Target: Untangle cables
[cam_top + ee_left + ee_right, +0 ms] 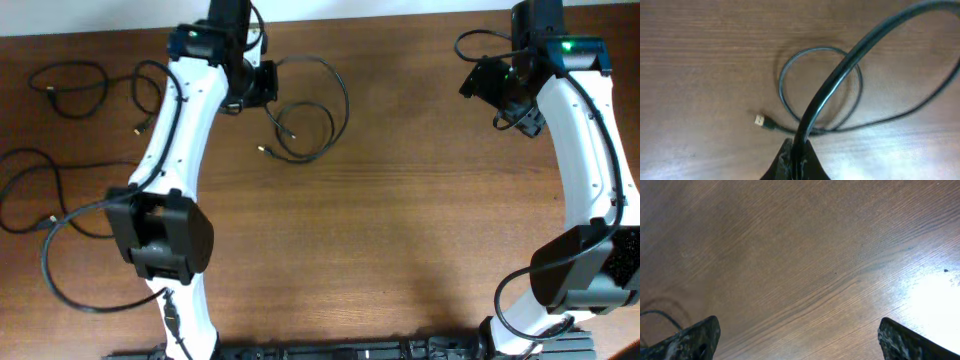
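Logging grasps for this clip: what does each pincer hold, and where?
The left pincer pinches a cable partway along its cord; the right pincer is open and empty.

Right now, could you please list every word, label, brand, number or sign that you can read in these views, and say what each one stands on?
None: no view shows legible text.
The wooden table, the white arms, the black cable and the light-tipped plug carry no visible print.
The green light on the right arm is a lamp, not a sign.
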Tool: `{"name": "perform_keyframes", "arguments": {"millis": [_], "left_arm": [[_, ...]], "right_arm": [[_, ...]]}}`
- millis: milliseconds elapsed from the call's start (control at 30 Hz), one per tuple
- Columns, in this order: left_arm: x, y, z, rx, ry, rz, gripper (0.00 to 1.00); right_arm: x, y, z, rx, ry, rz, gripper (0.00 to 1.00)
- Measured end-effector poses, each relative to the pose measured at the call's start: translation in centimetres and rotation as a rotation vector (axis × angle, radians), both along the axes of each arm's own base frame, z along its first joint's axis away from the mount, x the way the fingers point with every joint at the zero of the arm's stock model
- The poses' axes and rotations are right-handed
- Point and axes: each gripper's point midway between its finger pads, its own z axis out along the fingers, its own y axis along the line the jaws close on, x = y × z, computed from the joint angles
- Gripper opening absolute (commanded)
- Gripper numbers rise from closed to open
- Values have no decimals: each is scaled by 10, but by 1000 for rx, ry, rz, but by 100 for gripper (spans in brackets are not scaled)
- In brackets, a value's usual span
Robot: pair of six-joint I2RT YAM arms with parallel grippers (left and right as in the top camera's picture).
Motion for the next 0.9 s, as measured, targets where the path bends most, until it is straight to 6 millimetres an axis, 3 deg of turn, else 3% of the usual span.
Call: {"name": "perform_keyframes", "arguments": {"millis": [100, 400, 467, 533, 567, 600, 667, 800, 900], "left_arm": [[9, 0, -43, 11, 28, 14, 3], [7, -28, -129, 31, 140, 7, 15], [6, -26, -139, 43, 156, 11, 32], [8, -22, -141, 57, 149, 25, 55], [9, -19, -142, 73, 144, 32, 73], [10, -15, -142, 96, 137, 37, 81], [14, -11, -142, 122, 118, 51, 80], [17, -9, -141, 138, 102, 48, 63], [15, -14, -142, 138, 102, 40, 62]], "right_arm": [[0, 0, 0, 0, 0, 0, 98], [0, 0, 0, 0, 0, 0, 99], [0, 0, 0, 0, 0, 0, 98], [0, 0, 0, 0, 0, 0, 98], [0, 0, 0, 0, 0, 0, 98], [0, 0, 0, 0, 0, 0, 98], [0, 0, 0, 0, 0, 0, 98], [0, 0, 0, 0, 0, 0, 98], [0, 0, 0, 0, 0, 0, 98]]}}
